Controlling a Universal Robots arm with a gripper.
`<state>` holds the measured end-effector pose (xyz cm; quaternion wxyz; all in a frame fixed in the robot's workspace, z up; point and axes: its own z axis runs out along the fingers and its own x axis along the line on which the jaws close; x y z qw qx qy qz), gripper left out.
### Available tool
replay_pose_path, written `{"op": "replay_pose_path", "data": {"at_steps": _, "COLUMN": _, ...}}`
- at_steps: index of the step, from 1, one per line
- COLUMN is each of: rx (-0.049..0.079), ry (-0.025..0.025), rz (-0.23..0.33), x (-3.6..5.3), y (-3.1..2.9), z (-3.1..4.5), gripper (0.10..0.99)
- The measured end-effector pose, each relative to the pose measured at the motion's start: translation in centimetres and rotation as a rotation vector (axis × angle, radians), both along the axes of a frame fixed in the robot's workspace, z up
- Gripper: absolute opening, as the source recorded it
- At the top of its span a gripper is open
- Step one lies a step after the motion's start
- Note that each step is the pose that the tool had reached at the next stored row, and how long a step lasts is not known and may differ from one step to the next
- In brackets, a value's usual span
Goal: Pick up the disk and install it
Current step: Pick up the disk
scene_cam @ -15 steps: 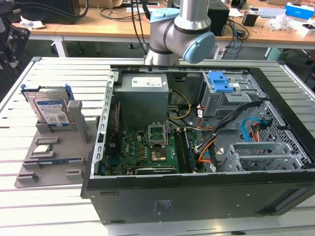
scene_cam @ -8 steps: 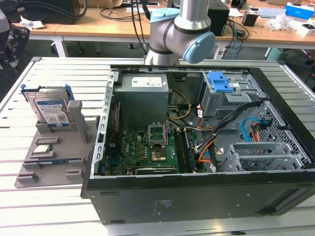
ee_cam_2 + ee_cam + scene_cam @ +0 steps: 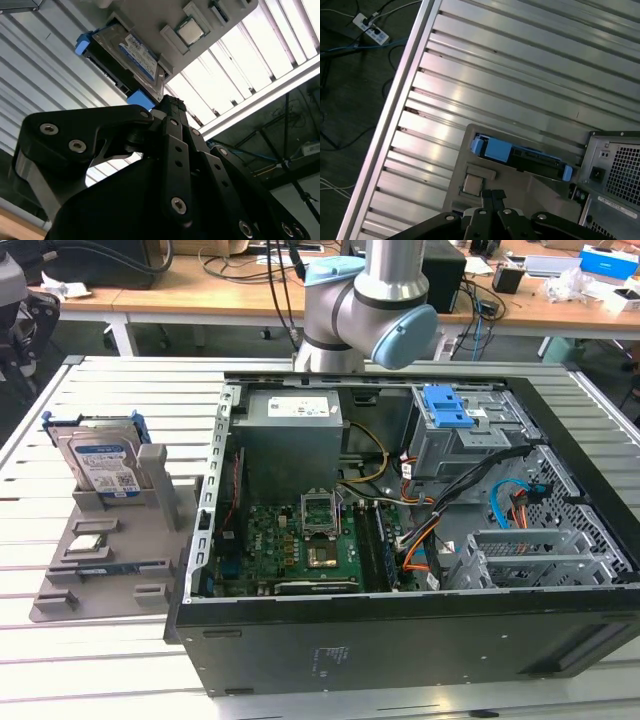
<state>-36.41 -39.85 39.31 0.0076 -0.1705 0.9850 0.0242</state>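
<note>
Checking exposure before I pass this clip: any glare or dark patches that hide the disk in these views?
Exterior view: even light, the disk reads plainly, though the case interior is shadowed. Second wrist view: table slats blow out white beside the disk, and the tool in front is black and unlit. First wrist view: bright streaks on the table, none across the disk.

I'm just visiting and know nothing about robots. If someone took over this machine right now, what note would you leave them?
The gripper is shut and holds nothing. It is apart from the disk, which lies in front of it in both wrist views.
The disk stands on edge in the grey holder, to the exterior view's left of the open computer case.
Done: nothing that shows; the disk is not yet picked up.
Left: the whole job, pick-up and install.
</note>
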Motion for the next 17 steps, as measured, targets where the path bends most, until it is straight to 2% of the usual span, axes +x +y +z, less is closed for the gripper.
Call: {"op": "replay_pose_path", "data": {"at_steps": 17, "rx": 0.000, "ry": -0.0001, "rz": 0.194, "x": 0.00, "y": 0.00, "z": 0.00, "gripper": 0.106}}
